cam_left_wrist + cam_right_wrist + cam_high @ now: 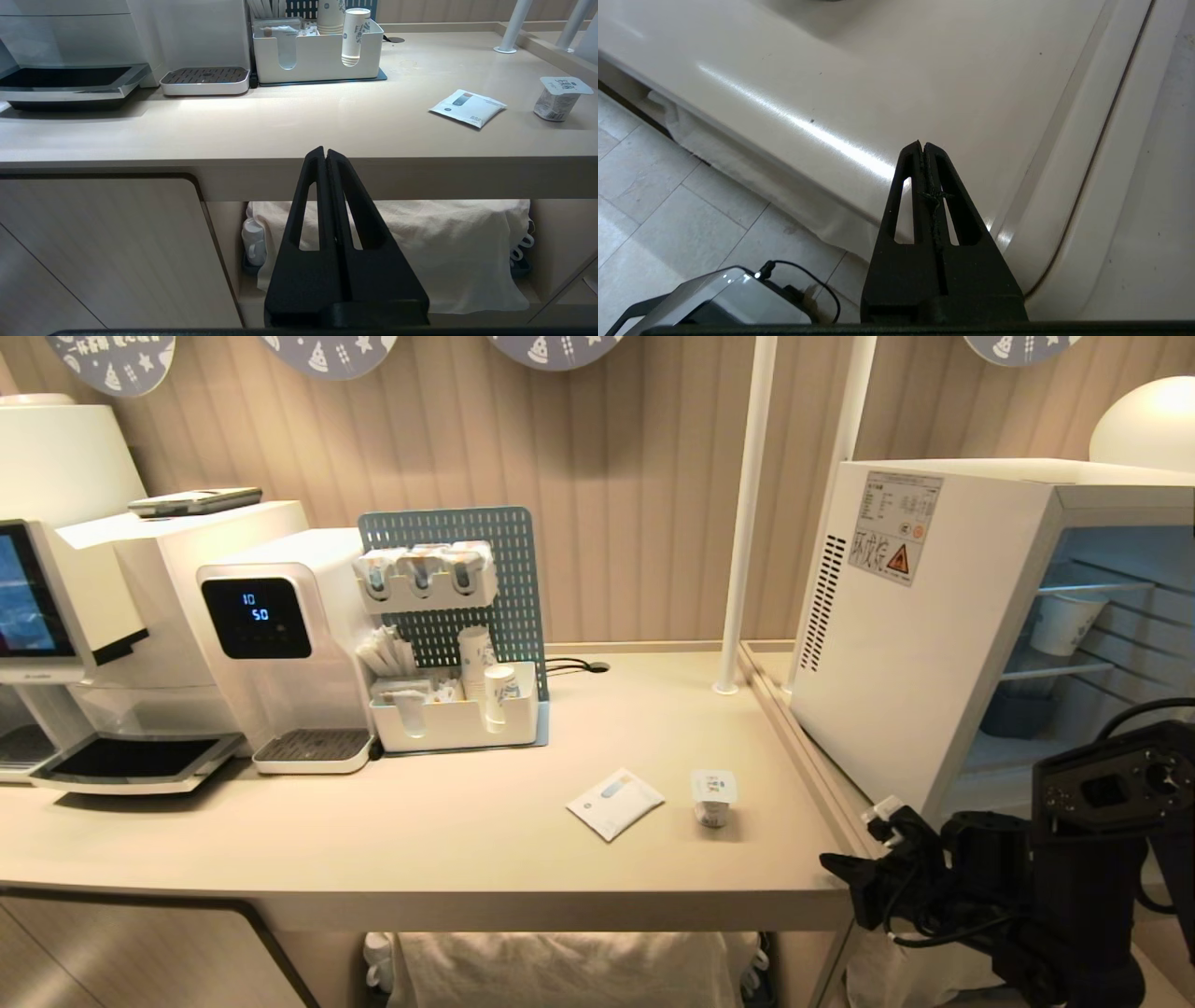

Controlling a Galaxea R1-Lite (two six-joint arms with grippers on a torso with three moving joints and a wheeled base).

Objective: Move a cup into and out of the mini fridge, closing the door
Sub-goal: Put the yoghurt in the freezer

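Nothing looks done yet: the cup (714, 797) stands near the worktop's (373, 840) right front corner, the mini fridge (934, 644) gapes open, and both the right gripper (922, 145) and left gripper (325, 152) are closed, empty.

One yogurt cup (714, 797), one flat white packet (615, 803), one mini fridge (943, 616) with one paper cup (1064, 621) inside, three drink machines, one organiser tray (457, 719), two white poles.
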